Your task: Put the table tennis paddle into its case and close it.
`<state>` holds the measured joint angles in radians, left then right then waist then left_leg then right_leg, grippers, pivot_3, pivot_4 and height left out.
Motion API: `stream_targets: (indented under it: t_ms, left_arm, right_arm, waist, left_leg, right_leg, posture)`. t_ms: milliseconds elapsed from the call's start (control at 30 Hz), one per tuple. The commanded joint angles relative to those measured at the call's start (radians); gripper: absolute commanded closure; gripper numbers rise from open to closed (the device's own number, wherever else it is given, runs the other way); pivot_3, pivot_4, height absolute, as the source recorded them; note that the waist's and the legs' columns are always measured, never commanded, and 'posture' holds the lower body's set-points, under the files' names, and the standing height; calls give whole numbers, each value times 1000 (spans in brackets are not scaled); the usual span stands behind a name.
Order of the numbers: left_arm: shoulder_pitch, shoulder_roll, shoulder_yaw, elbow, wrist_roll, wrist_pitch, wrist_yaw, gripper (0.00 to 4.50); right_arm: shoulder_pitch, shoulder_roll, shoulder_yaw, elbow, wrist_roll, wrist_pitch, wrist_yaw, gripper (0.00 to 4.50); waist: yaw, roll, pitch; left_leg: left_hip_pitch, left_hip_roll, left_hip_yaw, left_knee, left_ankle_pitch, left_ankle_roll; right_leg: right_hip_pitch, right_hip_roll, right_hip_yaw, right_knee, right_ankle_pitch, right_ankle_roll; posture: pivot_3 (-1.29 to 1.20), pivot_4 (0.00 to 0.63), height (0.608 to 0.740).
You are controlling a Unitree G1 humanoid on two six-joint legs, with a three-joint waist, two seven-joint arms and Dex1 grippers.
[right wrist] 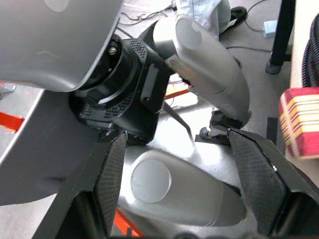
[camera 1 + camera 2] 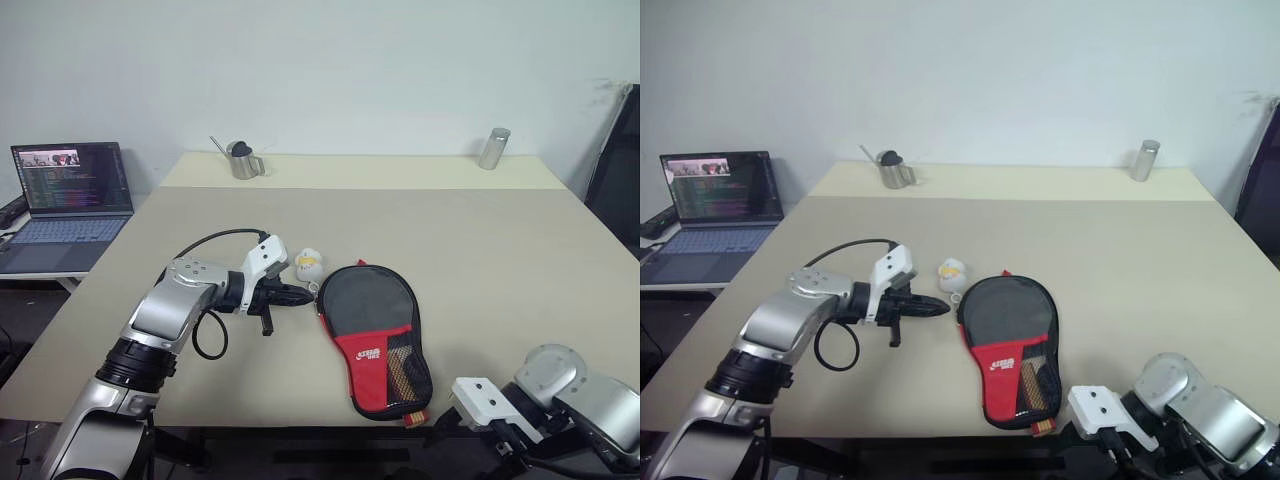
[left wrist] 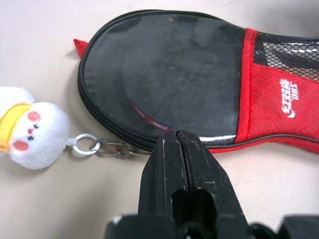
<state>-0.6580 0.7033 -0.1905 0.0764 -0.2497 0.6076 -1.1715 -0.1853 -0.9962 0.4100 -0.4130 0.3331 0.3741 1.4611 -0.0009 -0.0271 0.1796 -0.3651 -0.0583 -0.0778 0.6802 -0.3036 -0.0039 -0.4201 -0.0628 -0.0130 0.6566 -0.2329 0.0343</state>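
The case (image 2: 372, 322), black above and red below with a mesh pocket, lies flat near the table's front edge. The table tennis paddle is inside it: its round outline shows through the black face (image 3: 174, 74), and the striped end of its handle (image 1: 299, 122) sticks out at the case's narrow end (image 2: 413, 421). A zip pull (image 3: 112, 148) with a white plush charm (image 2: 309, 264) sits at the case's left edge. My left gripper (image 2: 297, 296) is shut, empty, tips at that edge beside the pull. My right gripper (image 1: 177, 135) is open, empty, below the table's front edge.
A laptop (image 2: 72, 195) stands on a side table at the left. A small metal watering can (image 2: 242, 160) and a metal cylinder (image 2: 494, 148) stand at the table's (image 2: 480, 240) far edge. A dark chair (image 2: 615, 170) is at the right.
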Motion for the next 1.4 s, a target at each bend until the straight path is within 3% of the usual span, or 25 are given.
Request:
stream_targets:
  t_ms: [33, 533, 1167, 1400]
  left_arm:
    - [3, 19, 12, -45, -1, 5, 3, 4500]
    - [17, 37, 13, -61, 2, 24, 17, 4500]
    - [9, 34, 3, -45, 14, 14, 28, 4500]
    - [14, 37, 9, -48, 14, 8, 29, 4500]
  right_arm:
    - [-24, 22, -10, 4, -1, -45, 25, 972]
    - [-15, 88, -19, 96, -43, -169, -9, 972]
    - [-74, 160, -31, 147, -54, -125, -56, 972]
    - [-68, 89, -83, 125, 10, -101, 6, 972]
  waist:
    - [0, 0, 0]
    - [-1, 0, 0]
    - [-2, 0, 0]
    - [-2, 0, 0]
  left_leg:
    - [0, 0, 0, 0, 0, 0]
    - [0, 0, 0, 0, 0, -1]
    - [1, 0, 0, 0, 0, 0]
    - [1, 0, 0, 0, 0, 0]
  right_leg:
    - [0, 0, 0, 0, 0, 0]
    - [0, 0, 0, 0, 0, 0]
    - [0, 0, 0, 2, 0, 0]
    - [0, 0, 0, 1, 0, 0]
  posture:
    - [0, 150, 740]
    - [0, 150, 740]
    - [0, 150, 740]
    - [0, 150, 740]
